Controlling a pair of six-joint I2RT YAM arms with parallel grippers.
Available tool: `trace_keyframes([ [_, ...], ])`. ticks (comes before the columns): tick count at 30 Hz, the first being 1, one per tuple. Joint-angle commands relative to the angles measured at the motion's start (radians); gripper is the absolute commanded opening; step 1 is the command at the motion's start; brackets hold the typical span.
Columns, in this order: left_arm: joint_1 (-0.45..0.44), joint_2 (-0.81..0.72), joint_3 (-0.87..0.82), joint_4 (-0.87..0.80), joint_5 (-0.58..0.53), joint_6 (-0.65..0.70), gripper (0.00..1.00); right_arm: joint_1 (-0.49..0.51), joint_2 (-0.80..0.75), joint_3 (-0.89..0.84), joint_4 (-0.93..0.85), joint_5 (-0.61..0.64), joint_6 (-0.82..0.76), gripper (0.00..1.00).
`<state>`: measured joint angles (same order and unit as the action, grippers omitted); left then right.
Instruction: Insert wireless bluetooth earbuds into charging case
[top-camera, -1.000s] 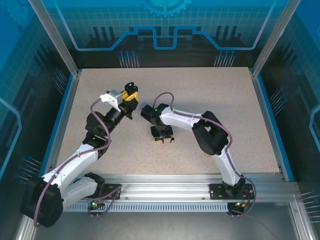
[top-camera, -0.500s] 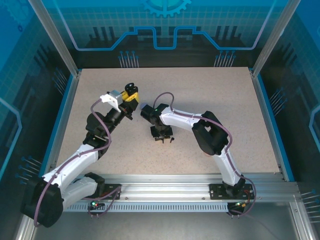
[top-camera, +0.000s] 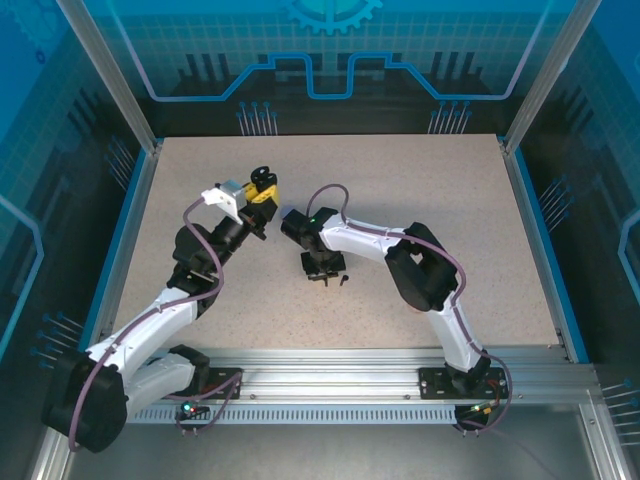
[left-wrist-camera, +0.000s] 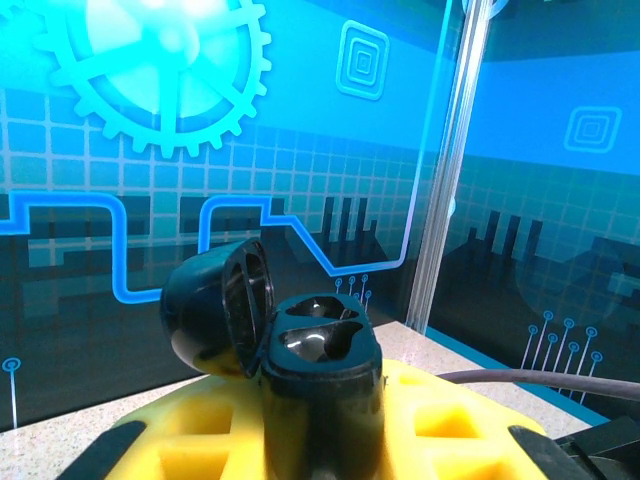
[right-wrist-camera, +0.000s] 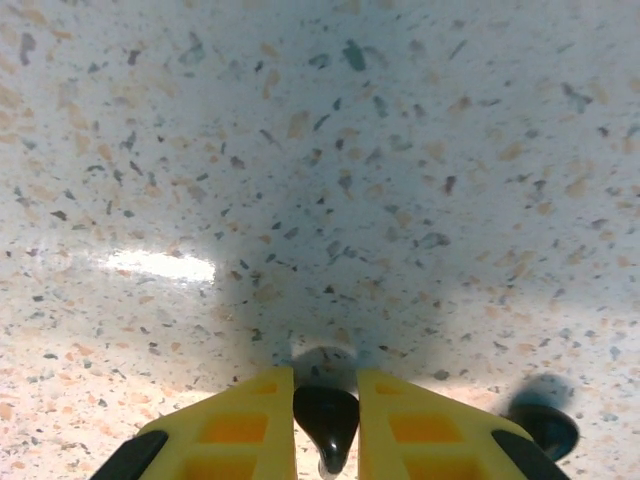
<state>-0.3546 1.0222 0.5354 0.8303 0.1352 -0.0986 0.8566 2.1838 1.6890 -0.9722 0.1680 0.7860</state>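
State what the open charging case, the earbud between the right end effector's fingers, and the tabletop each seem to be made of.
The charging case: probably hard black plastic, glossy, with bright highlights in its wells.
The earbud: likely the same glossy black plastic, with a sheen on its rounded body.
The tabletop: looks like speckled stone-effect laminate or composite, smooth enough to mirror a light.

**Speckled tabletop, two black earbuds**

The pale beige, dark-flecked stone-look tabletop (top-camera: 430, 200) carries a tiny glossy black stemmed plastic earbud (right-wrist-camera: 547, 427) lying loose. Just left of that earbud, a second glossy black earbud (right-wrist-camera: 325, 415) stands low over the surface; contact unclear.
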Motion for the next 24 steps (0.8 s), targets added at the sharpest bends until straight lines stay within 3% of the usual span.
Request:
trace_keyframes([
  [1,-0.002,0.003,-0.011,0.062,0.010,0.008,0.00,-0.007,-0.080,-0.009,-0.023,0.047,0.003,0.19],
  [12,-0.004,0.009,0.012,0.067,0.079,0.018,0.00,-0.093,-0.316,0.056,-0.022,0.109,-0.092,0.18],
  [24,-0.006,0.064,0.047,0.079,0.186,0.033,0.00,-0.160,-0.481,0.337,0.037,0.102,-0.344,0.18],
])
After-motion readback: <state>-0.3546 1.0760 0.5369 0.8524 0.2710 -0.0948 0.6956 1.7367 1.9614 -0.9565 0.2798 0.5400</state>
